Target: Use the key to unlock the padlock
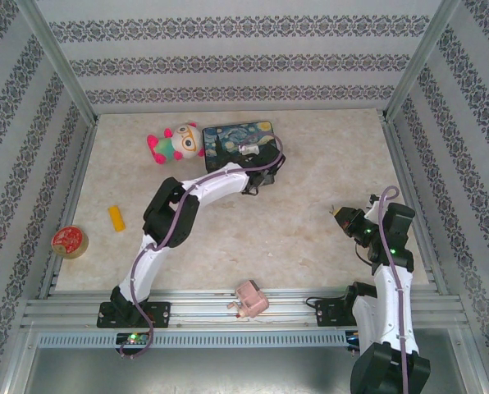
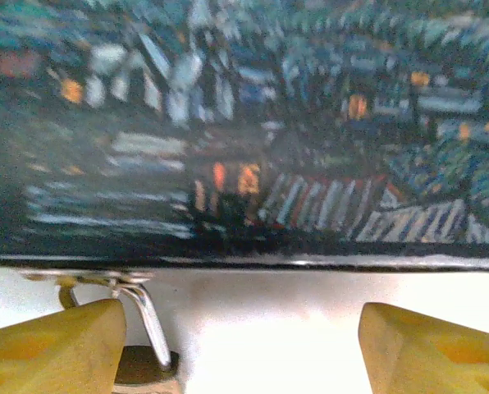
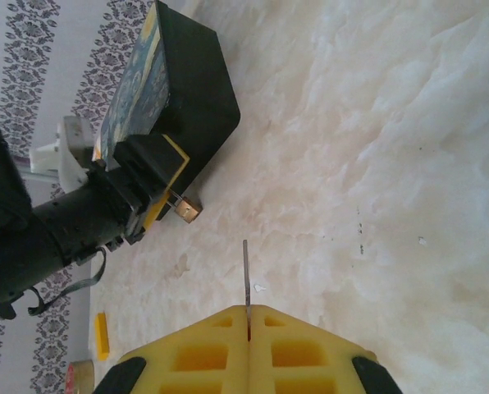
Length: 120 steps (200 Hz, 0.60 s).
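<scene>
The brass padlock (image 2: 146,367) hangs by its silver shackle (image 2: 150,320) from the hasp of the painted tin box (image 2: 244,123). My left gripper (image 2: 240,353) is open at the box's front. The padlock lies just inside its left finger (image 2: 56,349), and the right finger (image 2: 433,349) stands well away. From the right wrist view the padlock (image 3: 187,211) shows beside the left gripper (image 3: 158,197) at the box (image 3: 179,90). My right gripper (image 3: 249,316) is shut on the key (image 3: 246,275), whose thin blade points toward the padlock across bare table. In the top view it (image 1: 336,213) hovers at the right.
A pink and green plush toy (image 1: 175,142) lies left of the tin box (image 1: 240,141). A yellow block (image 1: 116,217) and a red tape roll (image 1: 69,240) sit at the left. A pink blocky object (image 1: 250,298) rests on the front rail. Patterned walls enclose the table.
</scene>
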### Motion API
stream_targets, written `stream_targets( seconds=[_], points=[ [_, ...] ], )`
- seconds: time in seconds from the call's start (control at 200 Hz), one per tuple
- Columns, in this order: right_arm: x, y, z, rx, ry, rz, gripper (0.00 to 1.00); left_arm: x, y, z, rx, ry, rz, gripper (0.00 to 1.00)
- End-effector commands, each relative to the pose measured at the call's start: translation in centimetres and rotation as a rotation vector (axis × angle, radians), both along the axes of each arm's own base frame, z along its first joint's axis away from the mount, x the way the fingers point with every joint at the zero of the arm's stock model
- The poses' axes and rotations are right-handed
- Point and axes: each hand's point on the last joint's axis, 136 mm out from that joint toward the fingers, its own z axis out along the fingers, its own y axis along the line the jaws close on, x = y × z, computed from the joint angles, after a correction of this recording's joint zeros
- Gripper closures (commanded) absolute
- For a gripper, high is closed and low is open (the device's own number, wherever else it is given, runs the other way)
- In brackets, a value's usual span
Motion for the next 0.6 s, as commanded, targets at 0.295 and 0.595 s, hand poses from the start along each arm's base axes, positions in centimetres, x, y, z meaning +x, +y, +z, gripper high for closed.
stream_targets(
  seconds=[0.295,0.595],
  points=[
    [0.4,0.1,-0.2,0.001,-0.007,-0.011,1.00,-2.5,3.3,-2.4,0.142,0.108,0.008,0.30],
    [0.4,0.2,-0.7,-0.004,0.003,-0.013,1.00,-4.8,2.1,1.2,0.072,0.060,-0.052,0.30]
  ],
)
